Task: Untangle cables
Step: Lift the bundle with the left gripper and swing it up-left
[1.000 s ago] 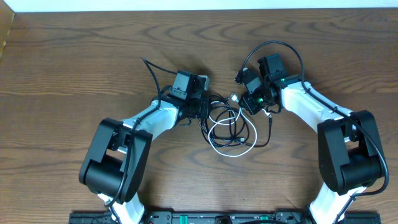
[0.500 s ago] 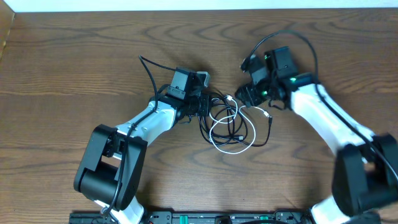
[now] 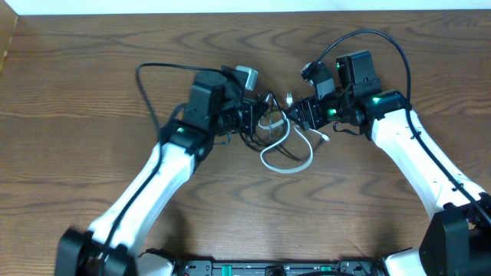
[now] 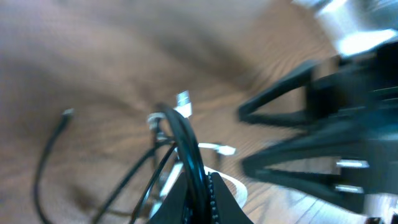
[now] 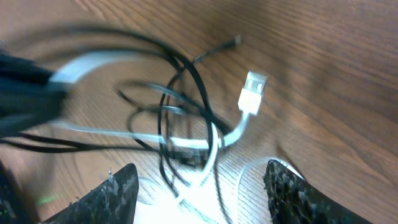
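Observation:
A thin black cable (image 3: 265, 126) and a thin white cable (image 3: 310, 159) hang tangled in loops above the wooden table between my two grippers. My left gripper (image 3: 252, 115) is shut on strands of the black cable (image 4: 183, 140), which run up from between its fingers (image 4: 200, 177). A white plug (image 4: 183, 99) lies just beyond. My right gripper (image 3: 301, 113) is open and faces the tangle from the right. In the right wrist view its fingertips (image 5: 115, 193) spread wide over the black loops (image 5: 180, 106) and the white cable's plug (image 5: 252, 92). This view is blurred.
The thicker black arm wires arch behind the left arm (image 3: 146, 84) and over the right arm (image 3: 383, 42). The table's far edge (image 3: 245, 14) runs along the top, and a box corner (image 3: 6, 38) sits at the far left.
The left arm has risen and pulled the black cable back and up, so the tangle has drawn tighter. The right gripper has shifted back and closer to the tangle.

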Motion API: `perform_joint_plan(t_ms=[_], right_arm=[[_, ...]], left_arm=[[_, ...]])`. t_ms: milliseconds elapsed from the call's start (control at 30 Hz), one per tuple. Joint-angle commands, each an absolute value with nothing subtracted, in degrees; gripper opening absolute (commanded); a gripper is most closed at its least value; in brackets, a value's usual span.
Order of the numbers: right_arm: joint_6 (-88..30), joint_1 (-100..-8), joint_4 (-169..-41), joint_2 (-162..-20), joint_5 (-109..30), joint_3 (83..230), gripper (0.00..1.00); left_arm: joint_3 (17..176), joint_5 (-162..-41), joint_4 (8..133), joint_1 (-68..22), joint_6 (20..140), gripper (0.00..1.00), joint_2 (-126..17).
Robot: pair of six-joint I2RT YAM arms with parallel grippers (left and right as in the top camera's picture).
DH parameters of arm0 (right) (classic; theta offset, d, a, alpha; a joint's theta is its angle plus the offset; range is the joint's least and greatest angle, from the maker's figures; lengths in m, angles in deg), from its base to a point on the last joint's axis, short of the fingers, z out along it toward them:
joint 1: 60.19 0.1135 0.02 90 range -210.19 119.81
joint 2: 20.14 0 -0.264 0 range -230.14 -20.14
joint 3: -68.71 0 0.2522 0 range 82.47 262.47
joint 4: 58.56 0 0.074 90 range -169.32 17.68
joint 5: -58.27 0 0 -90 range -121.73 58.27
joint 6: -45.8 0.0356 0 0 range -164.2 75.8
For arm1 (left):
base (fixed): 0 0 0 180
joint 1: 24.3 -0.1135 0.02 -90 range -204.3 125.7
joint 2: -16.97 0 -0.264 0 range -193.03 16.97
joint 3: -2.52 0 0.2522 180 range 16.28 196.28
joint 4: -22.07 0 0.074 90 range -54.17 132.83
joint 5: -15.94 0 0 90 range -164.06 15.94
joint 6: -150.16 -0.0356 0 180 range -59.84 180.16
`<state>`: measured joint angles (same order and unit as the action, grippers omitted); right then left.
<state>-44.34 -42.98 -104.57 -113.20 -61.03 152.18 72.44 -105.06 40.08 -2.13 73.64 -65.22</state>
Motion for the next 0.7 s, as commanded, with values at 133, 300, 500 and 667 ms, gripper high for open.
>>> perform_joint_plan(t_ms=[133,300,500,667], right_arm=[[-41.6,-43.4,-102.6,-113.0,-63.8,152.6,0.62],[-37.7,-43.7,-98.8,-113.0,-63.9,152.6,0.63],[-36.5,-43.6,-94.7,-113.0,-73.1,152.6,0.79],[-36.6,-42.2,-94.0,-113.1,-72.2,152.5,0.8]], left_arm=[[72.6,-104.0,39.2,-2.4,72.9,0.07,-53.2],[72.6,-96.9,42.1,-2.4,76.1,0.08,-52.4],[72.6,-100.7,41.8,-2.4,88.9,0.07,-54.0],[72.7,-106.5,35.9,-2.4,96.7,0.08,-53.9]])
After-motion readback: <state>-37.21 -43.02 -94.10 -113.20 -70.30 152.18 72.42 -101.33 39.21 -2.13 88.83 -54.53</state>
